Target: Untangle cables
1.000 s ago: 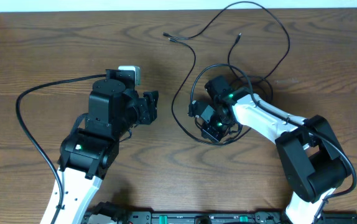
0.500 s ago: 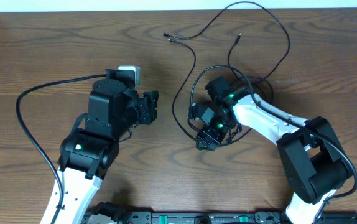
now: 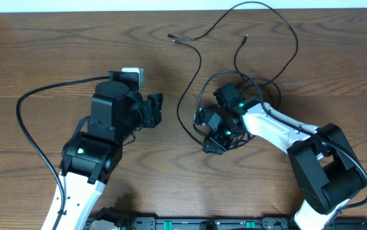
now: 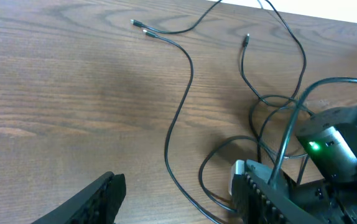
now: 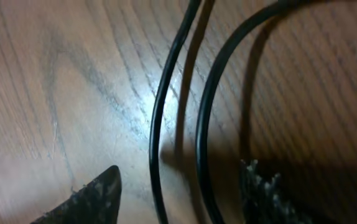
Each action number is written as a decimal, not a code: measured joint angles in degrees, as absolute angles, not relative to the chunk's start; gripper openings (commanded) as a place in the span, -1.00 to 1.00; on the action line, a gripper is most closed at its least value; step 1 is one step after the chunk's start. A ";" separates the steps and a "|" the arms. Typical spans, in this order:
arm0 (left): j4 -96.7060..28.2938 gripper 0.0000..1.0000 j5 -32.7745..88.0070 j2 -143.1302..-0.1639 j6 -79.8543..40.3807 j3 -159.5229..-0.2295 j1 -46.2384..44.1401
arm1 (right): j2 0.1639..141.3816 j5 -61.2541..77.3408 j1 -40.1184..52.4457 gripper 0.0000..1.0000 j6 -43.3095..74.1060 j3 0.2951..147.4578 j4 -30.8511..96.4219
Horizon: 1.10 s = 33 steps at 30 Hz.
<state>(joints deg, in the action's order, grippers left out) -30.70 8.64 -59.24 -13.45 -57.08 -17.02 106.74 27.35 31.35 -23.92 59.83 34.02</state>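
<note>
The brown wooden table fills the whole picture, with a pale strip along its far edge. Two big things sit on it: the left arm on one side and the right arm on the other. The thin black cables lie in the middle and on the right side of the table. Some long bits run out toward the far edge and end in small plugs. The rest lies in loops that cross over each other under the right arm, so I think the job has hardly begun. The right jaws are down low over that messy part. They are open, with two black strands lying between the fingers, and they are not squeezing them. The left jaws are open wide too, holding nothing, well apart from the cables. What is left, I think, is to pinch a strand and pull the loops apart.
</note>
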 measured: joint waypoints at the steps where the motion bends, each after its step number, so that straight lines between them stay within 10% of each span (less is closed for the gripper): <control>1: -30.72 0.21 8.64 -59.24 -13.45 -57.08 -17.02 | 106.54 27.27 31.35 0.00 -23.99 59.37 33.23; 9: -30.70 0.21 8.64 -59.24 -13.45 -57.08 -17.02 | 105.03 29.61 31.29 -0.10 -24.34 55.11 27.27; 19: -30.70 0.21 8.67 -59.24 -13.43 -57.08 -17.02 | 104.73 30.63 31.27 -0.98 -24.36 52.29 24.75; 33: -30.87 0.21 8.67 -59.24 -13.45 -57.08 -17.02 | 106.48 27.94 30.85 -0.97 -16.05 57.45 28.84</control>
<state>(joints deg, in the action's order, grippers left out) -30.87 8.67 -59.24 -13.45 -57.08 -17.02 106.48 27.94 30.85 -16.05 57.45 28.84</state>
